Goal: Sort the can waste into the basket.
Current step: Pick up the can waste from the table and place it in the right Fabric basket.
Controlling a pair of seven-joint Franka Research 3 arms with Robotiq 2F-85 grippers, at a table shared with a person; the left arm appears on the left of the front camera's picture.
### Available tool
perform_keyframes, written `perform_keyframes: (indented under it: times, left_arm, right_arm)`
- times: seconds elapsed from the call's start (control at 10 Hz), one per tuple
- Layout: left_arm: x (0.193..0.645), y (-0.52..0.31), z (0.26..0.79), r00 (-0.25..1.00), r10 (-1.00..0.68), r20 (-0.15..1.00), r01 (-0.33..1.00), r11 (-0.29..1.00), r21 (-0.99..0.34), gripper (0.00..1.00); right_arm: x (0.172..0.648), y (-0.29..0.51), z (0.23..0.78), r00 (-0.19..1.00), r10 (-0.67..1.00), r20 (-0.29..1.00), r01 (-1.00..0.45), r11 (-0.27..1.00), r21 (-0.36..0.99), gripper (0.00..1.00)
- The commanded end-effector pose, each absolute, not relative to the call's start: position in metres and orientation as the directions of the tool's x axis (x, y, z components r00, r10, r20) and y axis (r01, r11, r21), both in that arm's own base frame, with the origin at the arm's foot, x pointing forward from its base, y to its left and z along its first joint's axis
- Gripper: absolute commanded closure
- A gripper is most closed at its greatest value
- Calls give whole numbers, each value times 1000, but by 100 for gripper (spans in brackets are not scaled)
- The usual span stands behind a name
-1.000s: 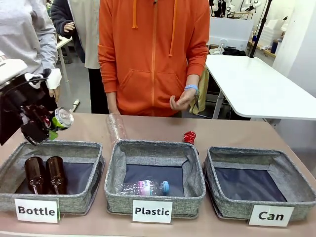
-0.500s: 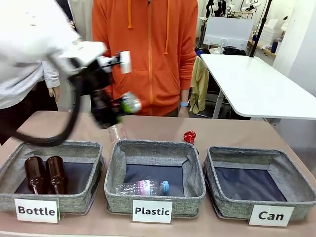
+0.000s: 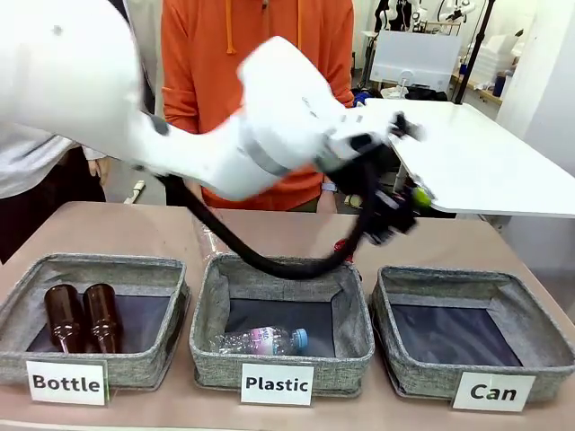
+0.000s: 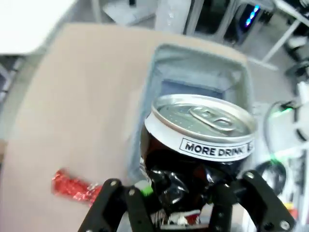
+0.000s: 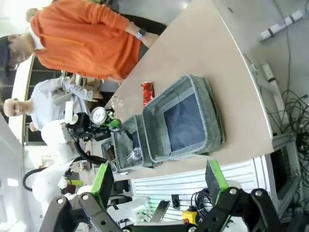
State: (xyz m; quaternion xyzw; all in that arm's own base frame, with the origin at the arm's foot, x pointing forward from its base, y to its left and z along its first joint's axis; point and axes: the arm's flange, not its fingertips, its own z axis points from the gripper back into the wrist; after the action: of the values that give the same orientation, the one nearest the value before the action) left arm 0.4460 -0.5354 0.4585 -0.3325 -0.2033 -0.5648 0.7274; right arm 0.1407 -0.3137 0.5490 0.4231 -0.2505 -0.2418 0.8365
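- Above the far left corner of the basket (image 3: 420, 375) marked "Can", the dark can (image 4: 193, 145) hangs in the air. The left gripper (image 4: 181, 205) is clamped on its crumpled lower body, and its silver top faces the wrist camera.
- The can's rim carries a black-on-white strip reading "MORE DRINK". The rest of its print is too crumpled to read.
- The step in hand looks like the carry to the drop. To do it well, bring the can a little further right and nearer, over the dark lining. Lower it inside the walls before letting go, so it cannot strike the rim and roll onto the table (image 3: 135, 233).
- The red can (image 3: 344, 248) lies on the table just beyond the far right corner of the middle basket (image 3: 216, 355), so it is not yet sorted.
- The right gripper (image 5: 159, 186) hangs well away from the baskets, its green pads spread with nothing between them.
- The white front labels read "Bottle", "Plastic" and "Can" from left to right. The left basket (image 3: 135, 368) holds two brown bottles (image 3: 63, 316), and the middle one holds a clear plastic bottle (image 3: 260, 341).
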Motion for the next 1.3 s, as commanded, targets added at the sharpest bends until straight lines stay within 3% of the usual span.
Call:
perform_keyframes:
  times: [0.0,0.1,0.3,0.6,0.8,0.9,1.0,1.1,1.2]
  left_arm:
    - [439,-602,436,289,-729,621,947,125,-295,100]
    - [431,-626,425,274,-742,611,951,113,-289,100]
    - [432,-656,413,258,-784,565,951,102,-293,100]
    - [434,-674,405,132,-834,536,969,-6,-248,100]
    - [434,-682,401,133,-839,528,961,-22,-277,100]
    - [431,-686,403,124,-833,539,955,-46,-292,50]
    - [432,-686,404,116,-832,543,962,-42,-269,40]
    - [432,-686,405,112,-831,544,963,-43,-265,0]
    - [432,-685,406,117,-831,544,964,-36,-262,0]
  right_arm:
    - [147,-323,534,809,-548,210,230,626,745,0]
    - [141,-314,549,758,-617,214,193,525,829,0]
    - [141,-314,549,758,-617,214,193,525,829,0]
    - [141,-314,549,758,-617,214,193,525,829,0]
    - [141,-314,549,758,-617,214,193,525,829,0]
    - [141,-314,549,758,-617,214,193,525,829,0]
    - [141,-314,549,758,-617,214,193,525,829,0]
    - [141,-314,549,758,-617,214,193,525,829,0]
    - [141,-314,549,758,-617,214,193,525,829,0]
